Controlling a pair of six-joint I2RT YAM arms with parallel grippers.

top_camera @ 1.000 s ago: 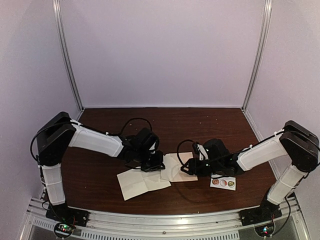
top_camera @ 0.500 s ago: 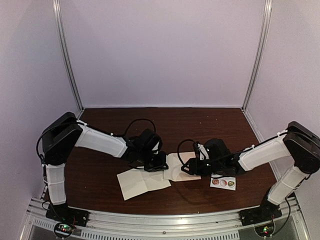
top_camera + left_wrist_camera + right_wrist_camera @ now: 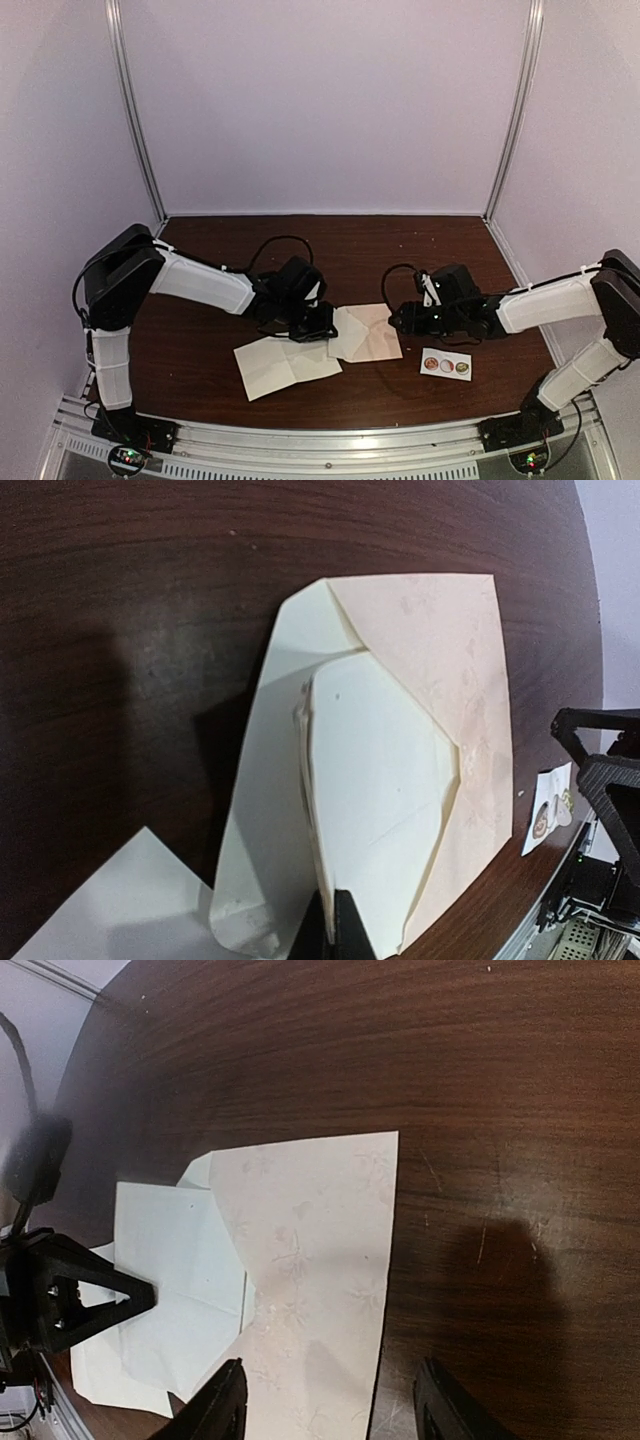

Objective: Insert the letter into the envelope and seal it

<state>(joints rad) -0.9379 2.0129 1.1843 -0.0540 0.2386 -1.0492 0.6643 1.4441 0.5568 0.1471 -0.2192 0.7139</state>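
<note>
The tan envelope (image 3: 372, 335) lies flat mid-table with its flap (image 3: 262, 780) folded open to the left. A folded white letter (image 3: 385, 770) sits partly inside its mouth, with the outer end raised. My left gripper (image 3: 337, 925) is shut on that raised edge; in the top view it (image 3: 316, 326) is at the envelope's left side. My right gripper (image 3: 398, 318) hovers just off the envelope's right edge, open, with nothing between its fingers. In the right wrist view its fingers (image 3: 225, 1400) straddle the envelope's (image 3: 310, 1260) right edge, and the letter (image 3: 165, 1260) shows beyond.
A larger creased white sheet (image 3: 280, 365) lies in front of the left gripper, its corner (image 3: 100, 910) near the flap. A white strip with three round stickers (image 3: 446, 365) sits in front of the right gripper. The metal rail (image 3: 320, 435) marks the near edge.
My right gripper has drawn back to the right off the envelope, uncovering it. The left gripper shifted slightly right with the letter and then stayed put.
</note>
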